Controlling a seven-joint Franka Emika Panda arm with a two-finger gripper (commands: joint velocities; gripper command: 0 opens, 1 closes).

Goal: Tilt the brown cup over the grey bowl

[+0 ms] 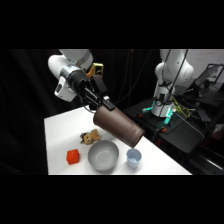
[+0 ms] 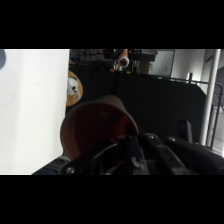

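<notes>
The brown cup [image 1: 119,126] hangs in the air, tipped steeply with its upper end at my gripper [image 1: 104,106] and its lower end pointing down to the right. The gripper is shut on the brown cup near that upper end. The grey bowl [image 1: 103,155] sits on the table just below and slightly left of the cup's lower end; nothing shows inside it. In the wrist view I look into the cup's reddish-brown opening [image 2: 95,130], with the gripper [image 2: 125,145] and its black linkage at its edge. The bowl does not show there.
A small pale cup [image 1: 133,158] stands right of the bowl, a red block [image 1: 73,157] to its left, and a small brown toy figure [image 1: 90,137] behind it. The white table [image 1: 60,130] ends just right of the pale cup. A second robot base [image 1: 167,75] stands behind.
</notes>
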